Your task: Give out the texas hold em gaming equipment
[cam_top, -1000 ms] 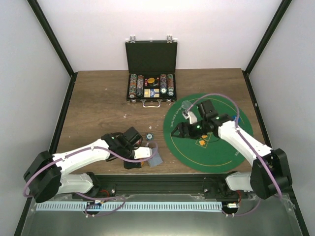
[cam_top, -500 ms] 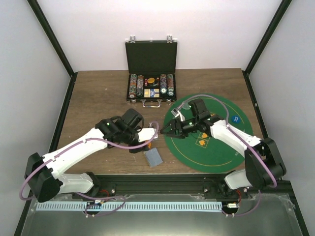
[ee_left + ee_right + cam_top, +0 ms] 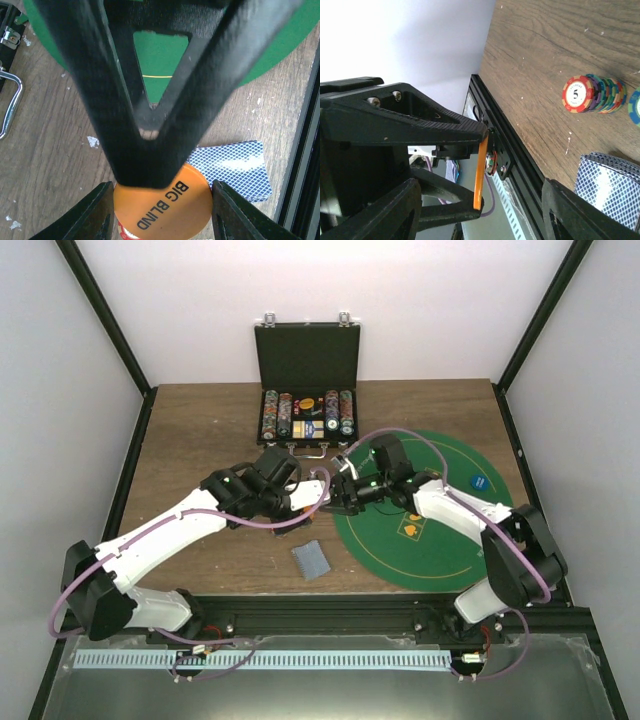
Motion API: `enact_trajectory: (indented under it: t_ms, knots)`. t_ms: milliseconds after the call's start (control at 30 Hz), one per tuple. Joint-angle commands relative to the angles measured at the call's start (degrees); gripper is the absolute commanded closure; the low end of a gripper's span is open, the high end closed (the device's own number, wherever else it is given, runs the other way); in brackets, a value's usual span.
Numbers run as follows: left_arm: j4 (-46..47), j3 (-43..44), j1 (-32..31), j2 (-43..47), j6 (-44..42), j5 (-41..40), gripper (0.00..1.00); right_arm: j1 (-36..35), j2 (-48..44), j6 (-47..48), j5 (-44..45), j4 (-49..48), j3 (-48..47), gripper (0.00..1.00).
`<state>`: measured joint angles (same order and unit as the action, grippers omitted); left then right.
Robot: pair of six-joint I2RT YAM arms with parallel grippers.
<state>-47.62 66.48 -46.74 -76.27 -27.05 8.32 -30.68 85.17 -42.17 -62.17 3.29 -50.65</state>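
My left gripper (image 3: 320, 497) is shut on an orange "BIG BLIND" button disc (image 3: 162, 205), gripped by its rim and held above the table. My right gripper (image 3: 336, 492) meets it at the green mat's left edge. It is open, with a finger on each side of the disc, which shows edge-on in the right wrist view (image 3: 481, 172). A grey-blue-backed card stack (image 3: 311, 560) lies on the wood below. A row of striped chips (image 3: 592, 94) lies on the table. A blue disc (image 3: 478, 481) sits on the mat.
The open black case (image 3: 307, 360) with rows of chips stands at the back centre, its metal handle (image 3: 10, 100) near my left gripper. The round green felt mat (image 3: 440, 550) covers the right side. A black rail (image 3: 330, 610) runs along the near edge.
My left gripper has lifted from near the card stack and moved back and right with the orange disc. My right gripper has swung left across the mat to meet it.
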Motion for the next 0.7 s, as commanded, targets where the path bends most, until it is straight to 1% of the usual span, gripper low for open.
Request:
enact_trajectory:
  t_ms: [0, 333, 500, 600, 633, 667]
  knots:
    - [1.7, 1.6, 0.3, -0.2, 1.0, -0.8, 0.68, -2.1, 2.1, -1.0, -0.7, -2.3, -3.2, 0.35]
    - [3.7, 1.9, 0.3, -0.8, 1.3, -3.6, 0.69, -4.1, 4.9, -0.7, -0.7, -2.3, -5.4, 0.49]
    - [3.8, 2.3, 0.3, -1.2, 1.0, -4.3, 0.69, -4.2, 5.0, 0.0, -0.1, -1.7, -5.4, 0.73]
    - [3.8, 2.3, 0.3, -1.2, 0.9, -4.8, 0.69, -4.1, 4.7, 1.6, 1.0, 0.4, -6.1, 0.94]
    - [3.6, 2.3, 0.3, -1.2, 0.8, -4.9, 0.69, -4.1, 4.5, 2.7, 1.7, 2.4, -6.7, 0.99]
    - [3.3, 2.5, 0.3, -1.2, 0.7, -4.9, 0.68, -3.8, 4.3, 3.9, 2.2, 4.2, -7.5, 0.99]
